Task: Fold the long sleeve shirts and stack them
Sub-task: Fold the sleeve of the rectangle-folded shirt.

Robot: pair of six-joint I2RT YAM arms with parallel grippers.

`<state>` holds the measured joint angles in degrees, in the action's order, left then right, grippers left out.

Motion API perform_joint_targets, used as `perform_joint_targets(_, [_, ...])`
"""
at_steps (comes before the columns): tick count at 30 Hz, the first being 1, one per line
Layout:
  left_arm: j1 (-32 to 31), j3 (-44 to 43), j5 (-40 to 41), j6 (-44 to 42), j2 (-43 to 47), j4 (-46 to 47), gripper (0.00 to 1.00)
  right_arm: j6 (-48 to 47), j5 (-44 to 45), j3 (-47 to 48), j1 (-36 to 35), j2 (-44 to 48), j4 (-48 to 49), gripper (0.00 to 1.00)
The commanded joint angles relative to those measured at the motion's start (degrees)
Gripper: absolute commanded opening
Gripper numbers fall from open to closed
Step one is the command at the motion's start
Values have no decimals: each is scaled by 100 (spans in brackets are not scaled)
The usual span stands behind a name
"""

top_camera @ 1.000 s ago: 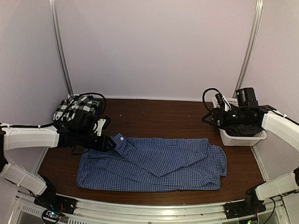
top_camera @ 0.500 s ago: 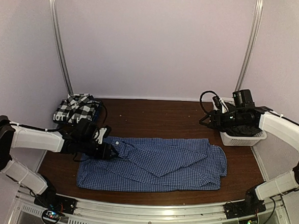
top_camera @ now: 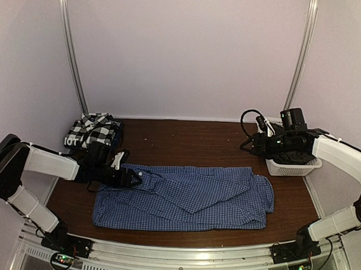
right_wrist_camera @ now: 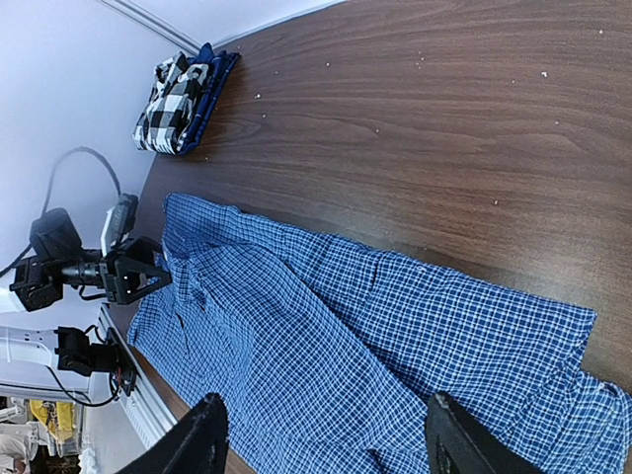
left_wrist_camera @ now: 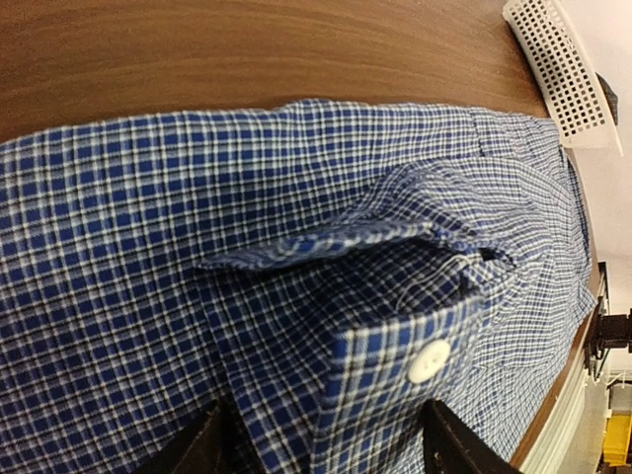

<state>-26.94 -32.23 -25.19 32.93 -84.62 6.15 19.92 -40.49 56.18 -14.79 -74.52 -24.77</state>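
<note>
The blue fine-check shirt (top_camera: 190,197) lies spread across the table's front half, its sleeves folded in over the body. My left gripper (top_camera: 134,179) is low over the shirt's left end and is open. In the left wrist view the buttoned cuff (left_wrist_camera: 395,375) lies loose between the parted fingers (left_wrist_camera: 193,449). At the back left, the black-and-white plaid shirt (top_camera: 94,131) lies folded on a navy one with white letters (top_camera: 70,141). My right gripper (top_camera: 249,144) hangs open and empty above the table's right side, well above the blue shirt (right_wrist_camera: 375,336).
A white perforated basket (top_camera: 289,167) stands at the right edge behind the right gripper, with something dark inside (top_camera: 295,155). Bare brown tabletop (top_camera: 192,144) runs between the stack and the basket. Walls close off the back and both sides.
My left gripper came down and slightly right with the sleeve cuff, laid it on the shirt's left end, and opened off it. The right arm barely moved, then held still.
</note>
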Motion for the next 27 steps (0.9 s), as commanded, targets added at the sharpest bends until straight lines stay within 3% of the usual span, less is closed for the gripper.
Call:
perform_joint_targets(1, [171,-82,-716,184,-430,659,66,47,15,-81,-42,35,122,69])
perform_joint_targets(8, [336,-62,-1006,399,-636,1090,63,56,6,-116,-51,28,138,69])
perform_joint_targets(14, [441,-143,-1275,544,-897,1388,55,65,-3,-112,-67,-1,166,69])
perform_joint_targets(23, [637,-40,-1386,763,-1156,1868,38,74,-3,-169,-77,-3,192,69])
perform_joint_targets(27, [646,-31,-1409,736,-1030,1925,24,73,-3,-169,-85,-31,197,69])
